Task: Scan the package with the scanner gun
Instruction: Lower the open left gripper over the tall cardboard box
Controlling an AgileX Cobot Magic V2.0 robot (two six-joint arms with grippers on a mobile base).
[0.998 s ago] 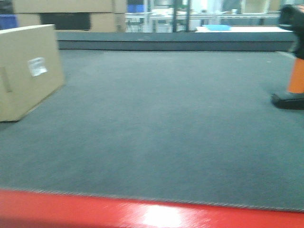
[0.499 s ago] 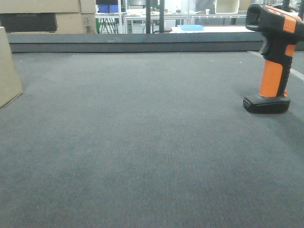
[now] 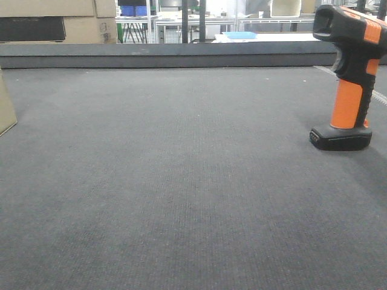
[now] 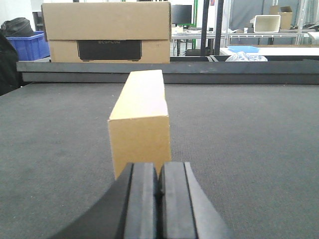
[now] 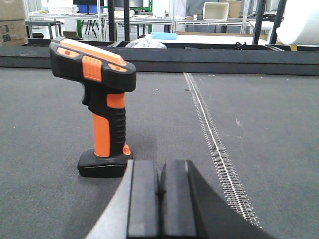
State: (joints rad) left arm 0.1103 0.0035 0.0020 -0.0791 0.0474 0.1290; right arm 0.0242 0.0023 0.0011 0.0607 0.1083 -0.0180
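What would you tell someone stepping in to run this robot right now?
Left gripper: shut, empty, facing the narrow end of the package, which sits on the grey mat ahead of it.
Right gripper: shut, empty, facing the scanner gun, which stands upright on its foot, untouched.
Done: nothing yet.
Left: open the right gripper, pick up the scanner gun, aim it at the package, scan.

Both hands closed, holding nothing.
The left hand [image 4: 159,172] points level and forward, its two black fingers [image 4: 142,199] pressed together along their length with only a thin seam between them. The right hand [image 5: 159,172] sits the same way, fingers [image 5: 175,199] meeting flat, the housing flaring out below.
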